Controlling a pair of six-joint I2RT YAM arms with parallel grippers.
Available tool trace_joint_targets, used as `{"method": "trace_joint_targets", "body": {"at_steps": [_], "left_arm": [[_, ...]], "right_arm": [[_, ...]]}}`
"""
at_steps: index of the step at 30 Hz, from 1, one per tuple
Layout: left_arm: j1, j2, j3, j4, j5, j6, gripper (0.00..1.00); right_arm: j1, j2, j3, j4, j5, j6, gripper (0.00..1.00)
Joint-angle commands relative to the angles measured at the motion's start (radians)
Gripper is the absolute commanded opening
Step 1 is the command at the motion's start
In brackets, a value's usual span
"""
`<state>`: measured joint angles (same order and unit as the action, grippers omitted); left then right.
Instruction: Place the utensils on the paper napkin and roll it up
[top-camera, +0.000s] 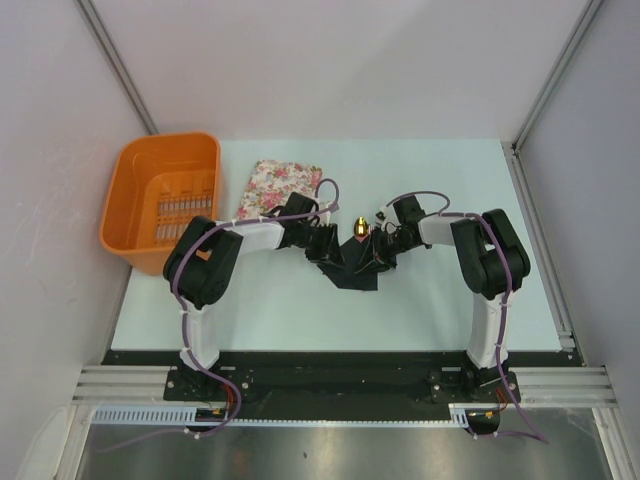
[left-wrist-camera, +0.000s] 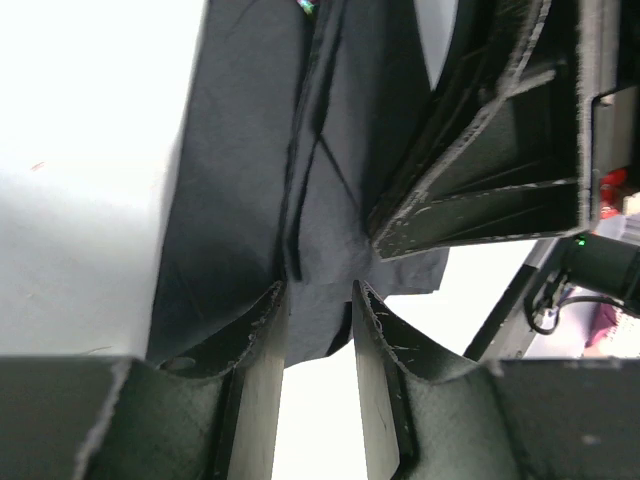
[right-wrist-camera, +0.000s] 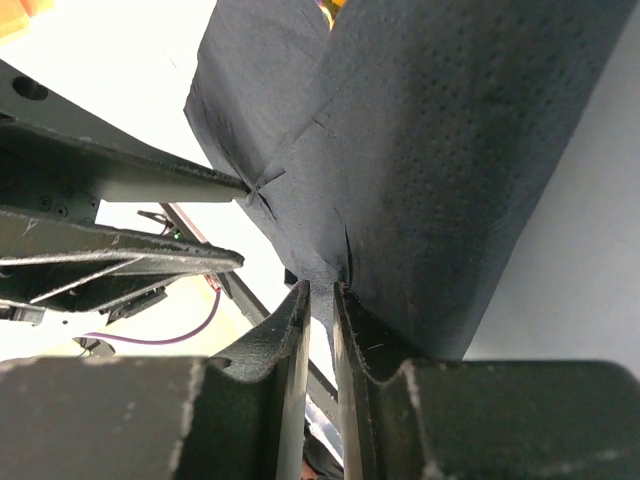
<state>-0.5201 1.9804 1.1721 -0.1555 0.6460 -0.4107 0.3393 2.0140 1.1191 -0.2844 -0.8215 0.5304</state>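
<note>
Top: paper napkin bunched mid-table between both arms, gold head of the utensils poking from its far end; orange basket far left, nothing visible inside. Left wrist: left gripper parted, napkin edge loose between. Right wrist: right gripper nearly closed, seemingly nipping a fold. Best rolled snug, pinch firm.

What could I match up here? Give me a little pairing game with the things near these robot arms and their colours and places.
Things:
1. basket
2. floral cloth
3. paper napkin
4. spoon head

Descriptions:
A. gold, poking out at the far end of the black sheet
B. orange, far left
C. black, bunched up in the middle
D. pink-and-white, lying just right of the orange thing

Pairs: 1-B, 2-D, 3-C, 4-A
</note>
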Motion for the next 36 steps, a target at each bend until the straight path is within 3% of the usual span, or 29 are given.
{"method": "trace_joint_targets", "body": {"at_steps": [1, 36], "left_arm": [[0.005, -0.032, -0.012, 0.059, 0.049, -0.031, 0.36], [-0.003, -0.104, -0.121, 0.26, 0.104, -0.131, 0.39]], "right_arm": [[0.004, -0.006, 0.021, -0.004, 0.004, -0.001, 0.19], [0.006, 0.003, 0.015, 0.005, 0.005, 0.008, 0.18]]}}
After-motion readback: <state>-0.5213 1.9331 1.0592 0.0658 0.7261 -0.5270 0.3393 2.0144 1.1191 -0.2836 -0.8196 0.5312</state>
